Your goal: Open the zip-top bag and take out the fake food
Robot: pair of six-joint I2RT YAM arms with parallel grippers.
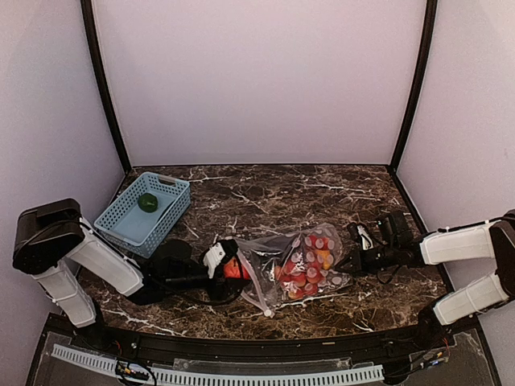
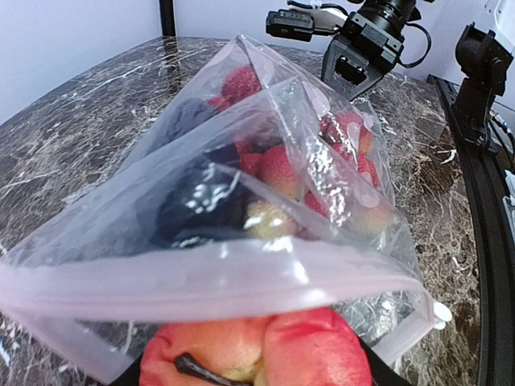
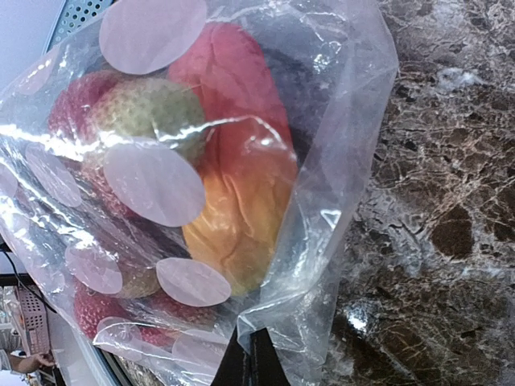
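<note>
- Left gripper: jaws just over half open, closed on a red-and-yellow fruit piece at the mouth of the zip-top bag.
- The bag's zip strip crosses just above that piece. The mouth behind it gapes open.
- The bag lies on its side on the marble table, between the two grippers.
- Fake food in the bag: red round pieces, an orange piece and a dark purple piece, bunched toward the closed end.
- Right gripper: clamped on a fold of plastic at the closed end. Only a dark finger shows.
- Blue basket: far left, well apart from the bag, holding a green ball.
</note>
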